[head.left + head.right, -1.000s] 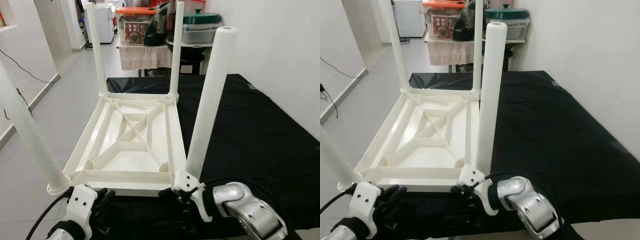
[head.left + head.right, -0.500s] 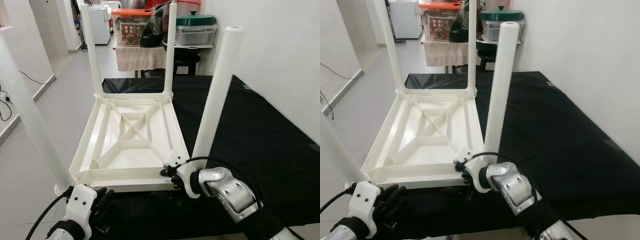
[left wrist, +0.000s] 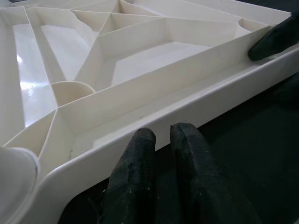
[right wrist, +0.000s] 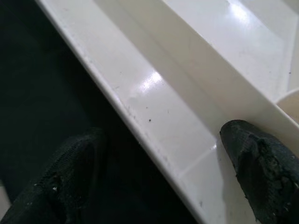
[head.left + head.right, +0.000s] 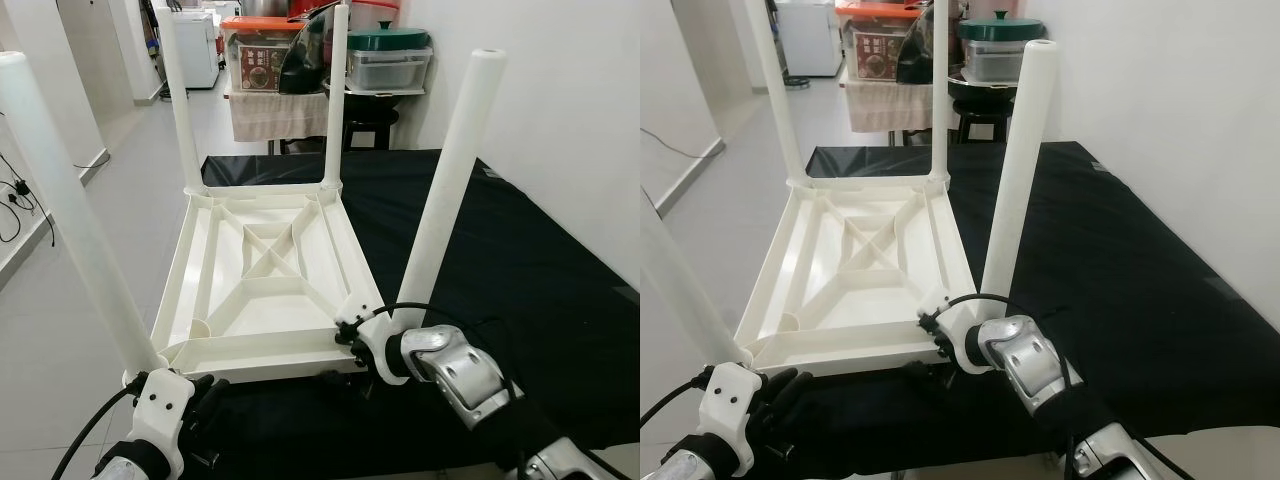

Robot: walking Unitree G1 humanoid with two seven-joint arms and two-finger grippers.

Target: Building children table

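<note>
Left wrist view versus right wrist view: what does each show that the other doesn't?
Left wrist view alone: the left gripper with its two black fingers close together just below the near rim of the upturned white plastic children's table, plus the diagonal ribs and a round leg socket on its underside. Right wrist view alone: the right gripper with jaws spread wide, one finger in the channel inside the rim and the other beneath it on the dark side. Shared: the white table rim and the black cloth under it.

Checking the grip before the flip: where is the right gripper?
The right gripper straddles the upturned white table's near rim at its right corner, beside the right near leg.
</note>
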